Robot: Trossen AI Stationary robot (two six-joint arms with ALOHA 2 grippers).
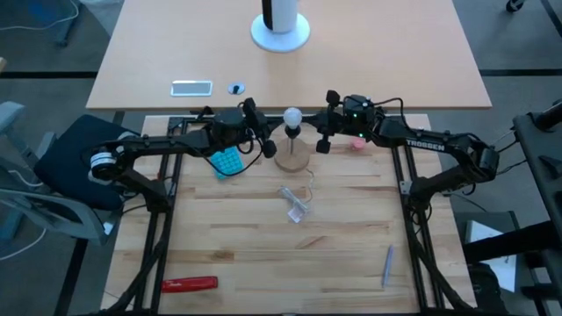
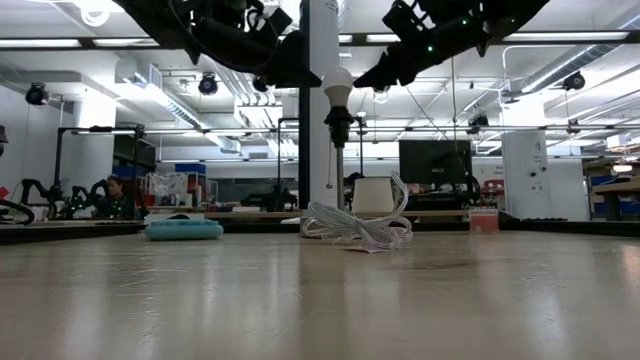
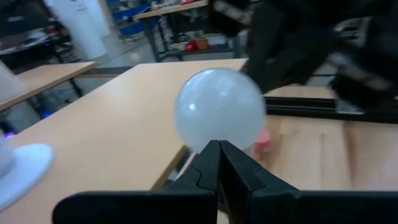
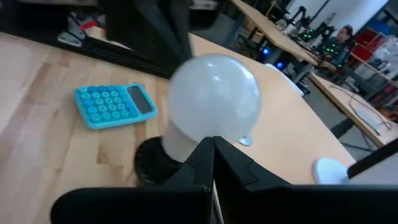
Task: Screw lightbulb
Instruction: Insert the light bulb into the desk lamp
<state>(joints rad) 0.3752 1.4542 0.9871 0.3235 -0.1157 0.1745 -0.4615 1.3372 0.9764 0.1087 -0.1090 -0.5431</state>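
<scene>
The white globe lightbulb (image 1: 291,116) sits upright in a black socket (image 4: 152,163) on top of a thin stem. The stem rises from a round wooden disc (image 1: 292,161) near the table's far edge. In the low view the lightbulb (image 2: 338,87) stands high above the tabletop. My left gripper (image 1: 266,139) hangs shut just left of the bulb, and its wrist view shows the lightbulb (image 3: 219,118) right past its fingertips. My right gripper (image 1: 324,139) hangs shut just right of the bulb, facing the lightbulb (image 4: 214,99). In the high view there is no visible gap between either gripper and the bulb.
A blue calculator (image 1: 226,161) lies left of the disc. A small pink-red round thing (image 1: 358,142) lies to its right. A clear plastic wrapper (image 1: 296,207) lies at mid-table. A red-handled tool (image 1: 189,283) and a grey pen (image 1: 387,264) lie near the front edge.
</scene>
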